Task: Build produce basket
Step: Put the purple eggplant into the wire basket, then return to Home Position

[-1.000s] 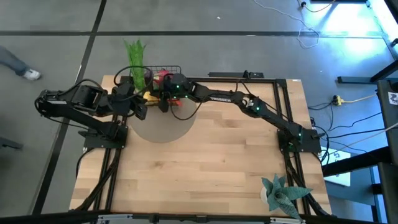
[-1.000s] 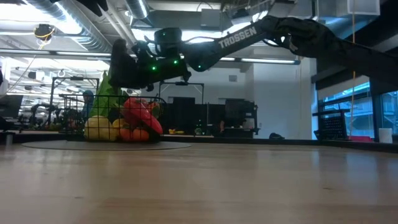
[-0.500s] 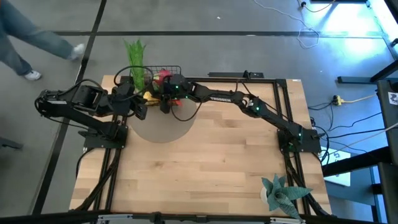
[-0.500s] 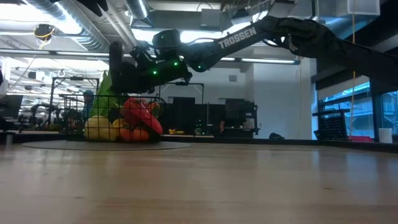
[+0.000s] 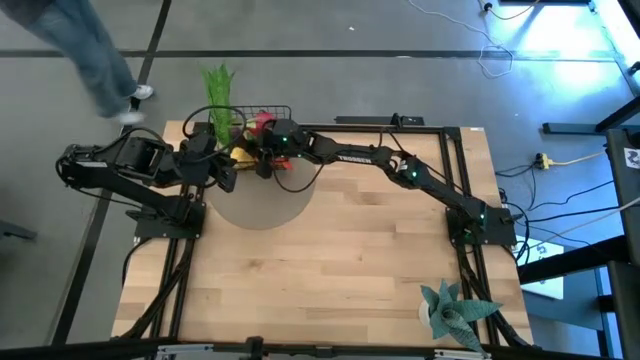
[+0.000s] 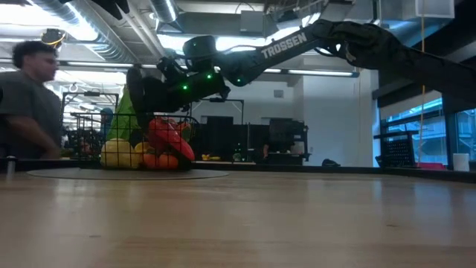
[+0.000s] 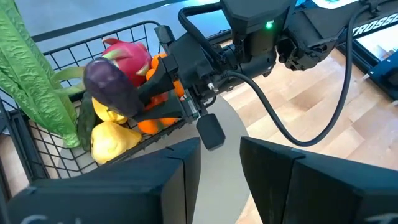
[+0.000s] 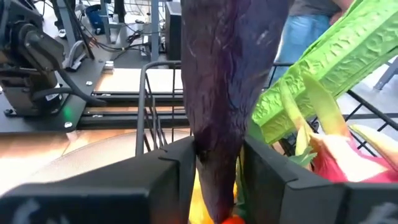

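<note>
The black wire basket [image 5: 268, 109] stands at the table's far left and holds produce. In it are a green leek [image 7: 31, 74], a pink dragon fruit [image 7: 127, 56], yellow fruits [image 7: 115, 137] and orange pieces. A purple eggplant [image 7: 109, 87] lies on top of the pile. My right gripper [image 8: 217, 180] reaches level into the basket from the right. It is open, with the eggplant [image 8: 230, 93] between its fingers. My left gripper [image 7: 221, 155] waits open at the basket's near left [image 5: 222, 175], with nothing between its fingers. My right gripper's fingers [image 8: 180, 168] stand on either side of the eggplant's body [image 8: 214, 149], coming level from the table's right. The eggplant lies on the other produce in the basket. I cannot tell whether either finger touches it.
A grey round mat [image 5: 265, 205] lies under and in front of the basket. A blue-green spiky plant [image 5: 455, 310] sits at the near right corner. A person [image 6: 30, 97] walks past beyond the table's far left. Bare wood covers the table's middle and near side.
My right gripper has opened over the basket; in the low view its fingers stand wider apart than a second ago. The hand has dipped and tilted a little. A person has come into view beyond the far left edge.
</note>
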